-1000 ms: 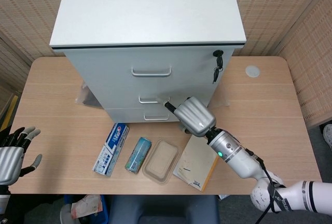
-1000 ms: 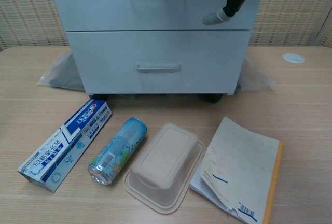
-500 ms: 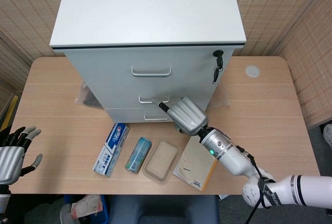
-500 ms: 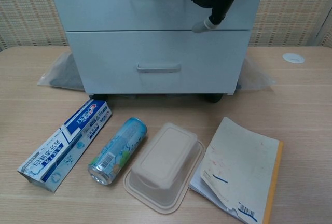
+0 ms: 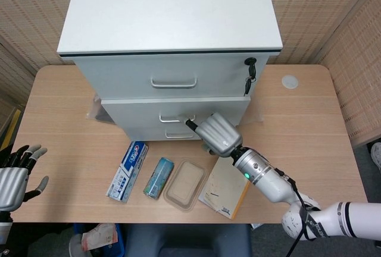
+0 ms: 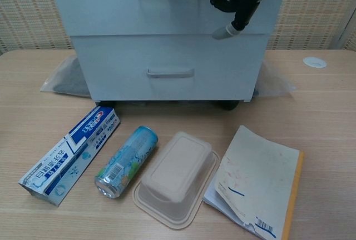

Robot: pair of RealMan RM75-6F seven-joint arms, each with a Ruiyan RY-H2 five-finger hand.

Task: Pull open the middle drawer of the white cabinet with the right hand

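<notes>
A light wooden table (image 5: pixel 65 120) with rounded corners stands against walls lined with woven, straw-coloured panelling (image 5: pixel 315 7). One round white cap (image 5: pixel 289 81) sits in the tabletop near its far right corner. At the back centre of the table stands one white cabinet (image 5: pixel 169 37) with three drawers, each with a single bar handle; a key (image 5: pixel 249 74) hangs in the lock at the upper right of its front. A sheet of clear plastic (image 6: pixel 64 79) shows beneath the cabinet on both sides.

The middle drawer (image 5: pixel 137 109) juts slightly forward of the top drawer's face, its upper edge visible in the head view. The right hand (image 5: pixel 218 134) is at the right end of the drawer's handle (image 5: pixel 174 115), fingers (image 5: pixel 191 122) hooked on or behind the bar; the exact grip is hidden by the hand's silver back. In the chest view the same hand appears as a dark shape at the top of the frame, one pale fingertip pointing down over the drawer front.

In front of the cabinet lie four items in a row: one toothpaste box (image 6: pixel 69 155), one drinks can (image 6: pixel 127 161) on its side, one beige food container (image 6: pixel 177 178) upside down, and one worn notebook (image 6: pixel 256 180) with an orange edge.

The left hand (image 5: pixel 16 176) hangs off the table's left edge, fingers spread, holding nothing.
</notes>
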